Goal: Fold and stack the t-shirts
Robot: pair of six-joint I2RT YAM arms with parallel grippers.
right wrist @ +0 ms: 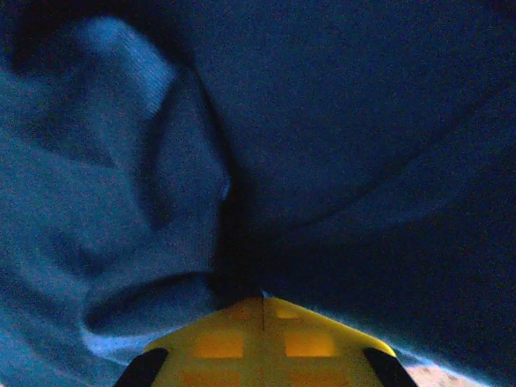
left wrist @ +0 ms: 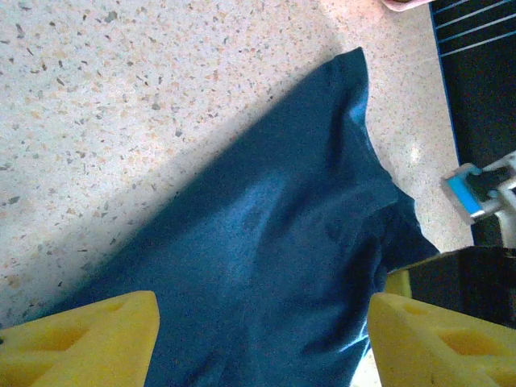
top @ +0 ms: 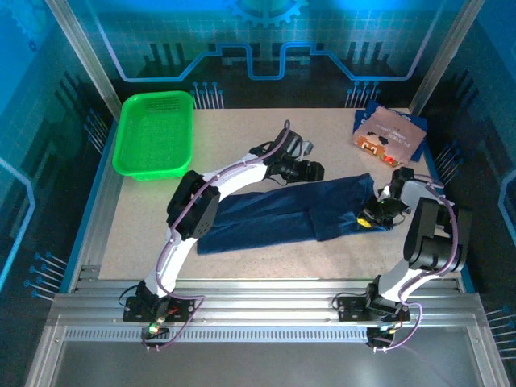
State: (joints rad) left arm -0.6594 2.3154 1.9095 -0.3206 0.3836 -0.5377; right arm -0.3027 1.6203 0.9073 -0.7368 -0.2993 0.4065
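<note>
The navy t-shirt (top: pixel 282 214) lies stretched sideways across the speckled table (top: pixel 242 137), loosely doubled over, its left end just by my left arm and its right end at the right gripper (top: pixel 371 216). Far out to the left of both hands sits the bright green mesh basket (top: pixel 153 133), well apart from the cloth.

My left gripper (top: pixel 316 171) hovers over the shirt's far edge with its jaws wide. From its wrist camera I see one yellow finger (left wrist: pixel 81 343) on each side of the blue cloth (left wrist: pixel 266 242), which runs beneath and between them, and I cannot tell whether they touch it.

My right gripper is down at the shirt's right end with its jaws pressed together. On its wrist camera the yellow fingertips (right wrist: pixel 262 322) meet, and folds of dark cloth (right wrist: pixel 145 210) gather right at them, so it is pinching the fabric.

Beyond the right gripper, near the table's far right corner, rests a folded t-shirt (top: pixel 389 133), pinkish-tan print facing up, apart from the other shirt.
</note>
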